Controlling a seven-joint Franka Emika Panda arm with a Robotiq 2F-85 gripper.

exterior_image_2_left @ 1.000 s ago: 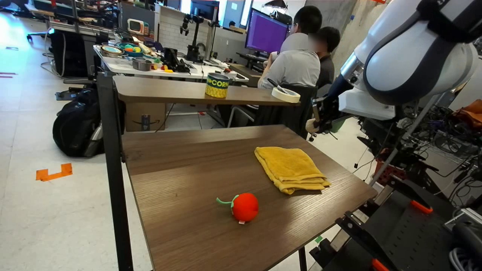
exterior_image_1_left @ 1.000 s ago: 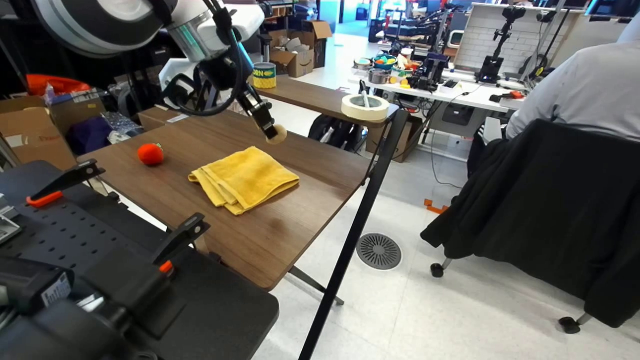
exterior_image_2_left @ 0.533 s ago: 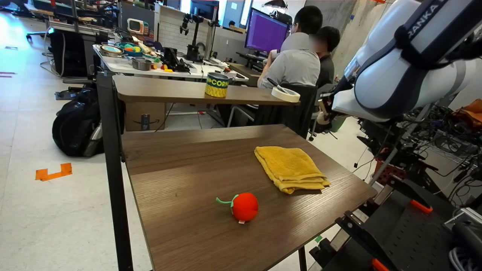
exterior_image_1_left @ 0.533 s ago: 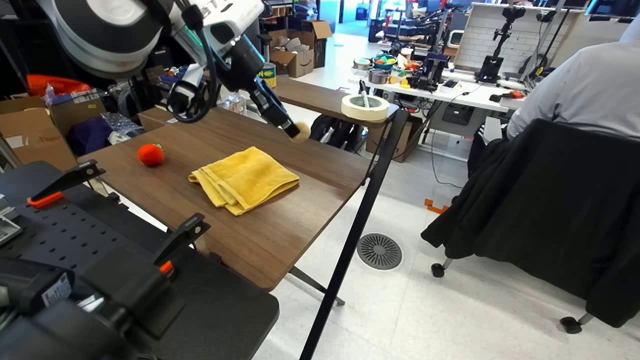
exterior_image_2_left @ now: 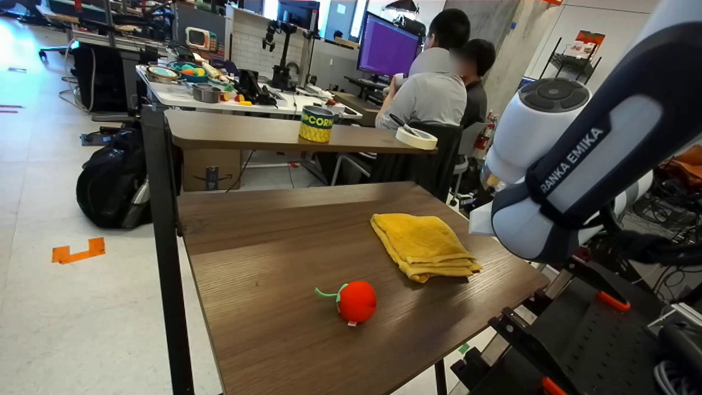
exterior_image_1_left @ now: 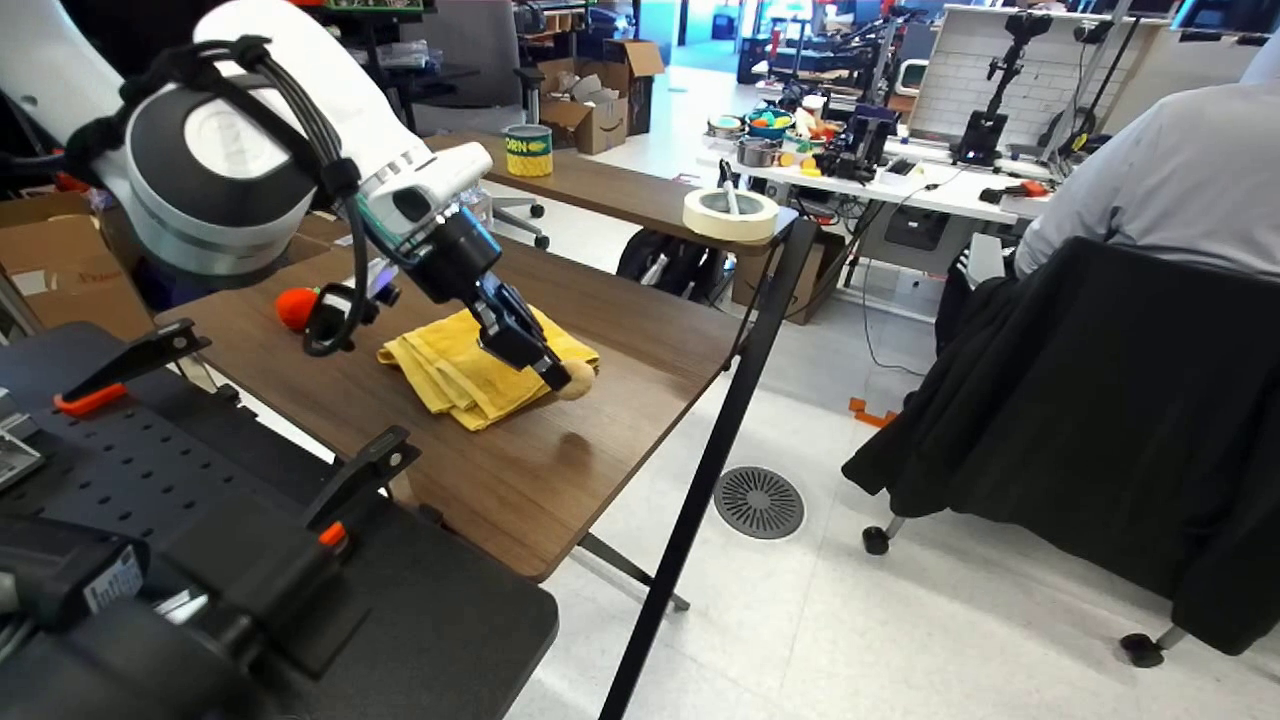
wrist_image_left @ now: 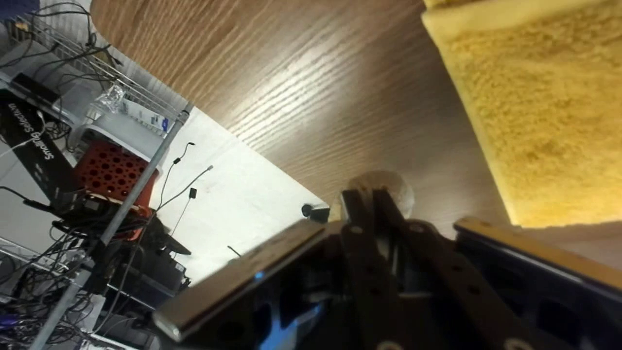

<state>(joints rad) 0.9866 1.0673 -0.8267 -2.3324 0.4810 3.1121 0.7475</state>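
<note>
Nearly together, the fingers of the black Robotiq gripper hold a small round pale-tan object at their tips, above the brown wood-grain tabletop and near the folded yellow terry cloth. The object's material is unclear; it looks light and perhaps soft, with a curved face that could slip, so a gentle pinch across its middle should suit. Lettering reads "CORN" on the yellow-and-dark-green cylindrical can and "RANKA EMIKA", first letter unseen, on the white-and-black robot arm; the brown cardboard box carries a printed curved arrow.
</note>
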